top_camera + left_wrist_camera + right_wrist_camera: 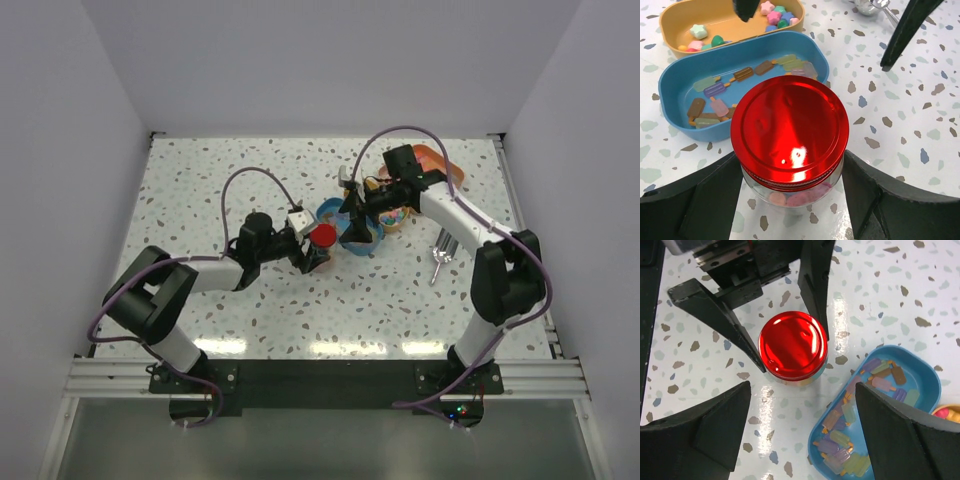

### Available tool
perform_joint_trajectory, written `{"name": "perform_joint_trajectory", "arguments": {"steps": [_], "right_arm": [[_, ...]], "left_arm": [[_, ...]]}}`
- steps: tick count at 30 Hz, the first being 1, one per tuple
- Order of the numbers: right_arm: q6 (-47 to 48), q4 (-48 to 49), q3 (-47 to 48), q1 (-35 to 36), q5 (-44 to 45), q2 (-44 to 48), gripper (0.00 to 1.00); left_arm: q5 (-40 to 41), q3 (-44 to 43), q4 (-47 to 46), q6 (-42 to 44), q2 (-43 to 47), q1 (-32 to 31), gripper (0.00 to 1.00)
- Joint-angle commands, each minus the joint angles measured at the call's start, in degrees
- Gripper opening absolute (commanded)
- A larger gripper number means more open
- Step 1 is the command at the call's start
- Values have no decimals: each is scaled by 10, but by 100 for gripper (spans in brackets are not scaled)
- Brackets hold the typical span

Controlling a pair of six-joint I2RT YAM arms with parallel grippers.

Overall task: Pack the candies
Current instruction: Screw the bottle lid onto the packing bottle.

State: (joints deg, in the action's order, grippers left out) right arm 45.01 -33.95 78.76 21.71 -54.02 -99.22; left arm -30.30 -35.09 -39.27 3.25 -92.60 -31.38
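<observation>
A glass jar with a red lid [790,132] stands on the table, with pink and orange candies [797,199] showing through its glass. My left gripper [790,161] is closed on the jar, a finger pressed against each side. The jar [792,345] is seen from above in the right wrist view, next to a blue oval tin [932,377] holding popsicle-shaped candies [840,440]. My right gripper [802,390] hovers open over the gap between jar and blue tin, holding nothing. A yellow tin [667,22] behind the blue tin [672,87] holds star-shaped candies [772,16].
A silver scoop [440,250] lies on the table to the right of the tins. An orange tray [440,160] sits at the back right. The right arm's black fingers [910,30] hang over the tins in the left wrist view.
</observation>
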Motion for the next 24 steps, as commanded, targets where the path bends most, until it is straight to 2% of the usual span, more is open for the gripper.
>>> {"name": "perform_joint_trajectory", "arguments": {"steps": [1, 7, 24], "right_arm": [[100, -73, 44, 2, -56, -18, 88], [140, -136, 93, 21, -59, -67, 88], [156, -165, 126, 39, -83, -110, 81]], "left_arm": [[-49, -20, -3, 26, -6, 4, 50], [-52, -19, -8, 30, -8, 4, 50], [-49, -21, -10, 30, -14, 2, 48]]}}
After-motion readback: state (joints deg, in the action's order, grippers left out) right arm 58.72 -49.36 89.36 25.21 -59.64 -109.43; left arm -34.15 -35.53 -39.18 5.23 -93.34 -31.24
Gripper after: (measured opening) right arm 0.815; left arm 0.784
